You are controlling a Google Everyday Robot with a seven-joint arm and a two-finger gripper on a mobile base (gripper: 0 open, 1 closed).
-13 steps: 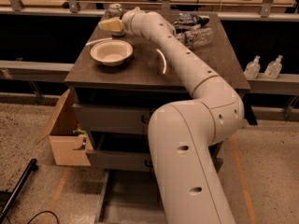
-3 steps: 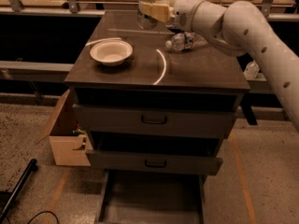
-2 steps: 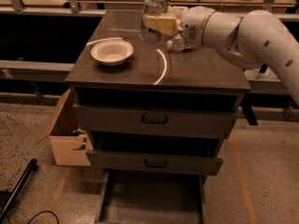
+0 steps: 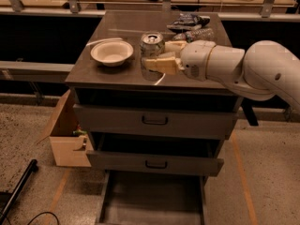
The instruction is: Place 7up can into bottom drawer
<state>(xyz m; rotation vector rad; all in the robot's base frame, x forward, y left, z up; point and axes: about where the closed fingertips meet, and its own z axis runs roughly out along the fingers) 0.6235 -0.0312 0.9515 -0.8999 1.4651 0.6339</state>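
The 7up can [image 4: 151,54] is a silver can with a pull-tab top, held upright in the air over the front edge of the cabinet top. My gripper [image 4: 158,59] is shut on the can, its tan fingers [image 4: 164,65] clamped around the can's right side. The white arm comes in from the right. The bottom drawer [image 4: 152,199] is pulled out at the foot of the cabinet, a wide grey tray with a bare flat floor, well below the can.
A white bowl [image 4: 111,52] sits on the cabinet top [image 4: 122,29] left of the can. A clear plastic bottle [image 4: 194,34] and a snack bag [image 4: 187,21] lie at the back. Two upper drawers with black handles [image 4: 154,121] are shut. A cardboard box [image 4: 65,135] stands on the left.
The gripper has carried the can from over the back of the cabinet top toward the front edge. The arm has swung round to the right.
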